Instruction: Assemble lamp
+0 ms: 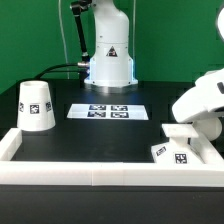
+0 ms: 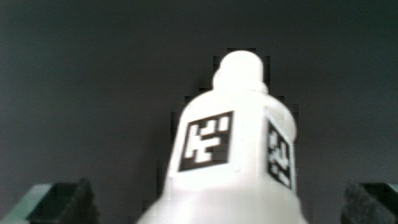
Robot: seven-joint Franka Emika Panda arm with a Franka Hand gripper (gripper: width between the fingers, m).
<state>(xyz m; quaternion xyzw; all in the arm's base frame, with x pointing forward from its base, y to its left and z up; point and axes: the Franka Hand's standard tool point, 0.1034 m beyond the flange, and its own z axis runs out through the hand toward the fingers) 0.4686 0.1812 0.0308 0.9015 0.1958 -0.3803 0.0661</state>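
Observation:
The white bulb (image 2: 231,140), with black-and-white tags on its sides and a narrow rounded tip, fills the wrist view. It lies between the two dark fingers (image 2: 63,202) of my gripper (image 2: 217,203), with a gap showing on each side. In the exterior view the gripper (image 1: 180,137) is low at the right, just above a white tagged part (image 1: 172,154) that I take to be the square base. The gripper is open. The tapered white shade (image 1: 37,105) stands on the dark table at the exterior view's left. The square base is in view at the exterior view's front right.
The marker board (image 1: 107,111) lies flat at the table's middle, in front of the arm's white pedestal (image 1: 108,68). A low white wall (image 1: 90,171) runs along the front and up the left side (image 1: 10,142) of the work area.

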